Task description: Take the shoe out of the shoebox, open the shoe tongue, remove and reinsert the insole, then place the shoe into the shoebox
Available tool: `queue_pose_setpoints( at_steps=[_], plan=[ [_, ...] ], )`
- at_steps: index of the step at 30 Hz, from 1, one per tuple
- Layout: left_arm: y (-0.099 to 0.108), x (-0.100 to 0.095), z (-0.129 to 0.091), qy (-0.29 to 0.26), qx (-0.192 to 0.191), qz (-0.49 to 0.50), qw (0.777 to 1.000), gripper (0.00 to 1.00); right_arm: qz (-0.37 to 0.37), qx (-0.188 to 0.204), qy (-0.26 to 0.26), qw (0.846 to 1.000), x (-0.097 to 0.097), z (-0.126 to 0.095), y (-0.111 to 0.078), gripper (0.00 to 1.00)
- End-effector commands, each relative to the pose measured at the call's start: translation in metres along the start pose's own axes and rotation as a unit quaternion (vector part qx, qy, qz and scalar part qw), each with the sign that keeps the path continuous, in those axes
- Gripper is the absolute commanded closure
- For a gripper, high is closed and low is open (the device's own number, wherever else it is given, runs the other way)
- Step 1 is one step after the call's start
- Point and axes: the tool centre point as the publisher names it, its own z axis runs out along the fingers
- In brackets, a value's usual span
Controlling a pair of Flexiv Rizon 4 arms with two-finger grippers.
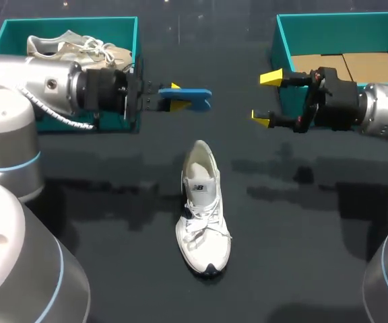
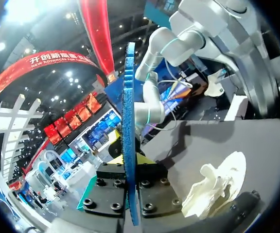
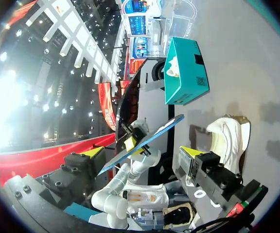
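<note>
A white sneaker (image 1: 204,208) lies on the dark table mid-view, toe toward the near edge, tongue pulled up. My left gripper (image 1: 169,98) is shut on a blue insole (image 1: 192,99), held in the air above the table behind the shoe. From the left wrist the insole (image 2: 128,111) shows edge-on between the fingers of that gripper (image 2: 131,167), with the sneaker (image 2: 218,184) below and beside it. My right gripper (image 1: 267,98) stands open and empty, facing the insole from the right. In the right wrist view the insole (image 3: 147,140) hangs ahead of the open gripper (image 3: 142,153), the sneaker (image 3: 227,138) beyond.
A teal shoebox (image 1: 123,27) at the back left holds a second pale shoe (image 1: 73,46). Another teal box (image 1: 285,40) at the back right has brown cardboard (image 1: 356,66) inside. The left box (image 3: 183,73) also shows from the right wrist.
</note>
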Motion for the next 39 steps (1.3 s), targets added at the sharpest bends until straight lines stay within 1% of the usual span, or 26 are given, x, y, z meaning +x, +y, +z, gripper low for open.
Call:
queue_pose_setpoints(
  at_steps=[1, 19, 23, 28, 34, 35, 37, 38, 39],
  plan=[
    [-0.009, 0.003, 0.002, -0.04, -0.015, -0.183, 0.982, 1.0, 0.0, -0.001, 0.0, 1.0, 0.0, 0.0, -0.001, 0.0],
    [-0.009, 0.003, 0.002, -0.04, -0.015, -0.183, 0.982, 1.0, 0.0, -0.001, 0.0, 1.0, 0.0, 0.0, -0.001, 0.0],
    [-0.011, -0.001, 0.003, -0.063, -0.002, -0.29, 0.955, 1.0, 0.0, -0.001, 0.0, 1.0, 0.0, 0.0, -0.001, 0.0],
    [-0.011, -0.008, -0.004, -0.101, -0.001, -0.416, 0.904, 1.0, 0.0, -0.001, 0.0, 1.0, 0.0, 0.0, -0.001, 0.0],
    [-0.007, -0.006, -0.009, -0.122, -0.001, -0.497, 0.859, 1.0, 0.0, -0.001, 0.0, 1.0, 0.0, 0.0, -0.001, 0.0],
    [-0.007, -0.006, -0.009, -0.124, -0.002, -0.515, 0.848, 1.0, 0.0, -0.001, 0.0, 1.0, 0.0, 0.0, -0.001, 0.0],
    [-0.006, -0.006, -0.011, -0.125, 0.003, -0.531, 0.838, 1.0, 0.0, -0.001, 0.0, 1.0, 0.0, 0.0, -0.001, 0.0],
    [-0.007, -0.006, -0.012, -0.128, 0.003, -0.527, 0.84, 1.0, 0.0, -0.001, 0.0, 1.0, 0.0, 0.0, -0.001, 0.0],
    [-0.006, -0.005, -0.013, -0.134, 0.004, -0.504, 0.853, 1.0, 0.0, -0.001, 0.0, 1.0, 0.0, 0.0, -0.001, 0.0]
  ],
)
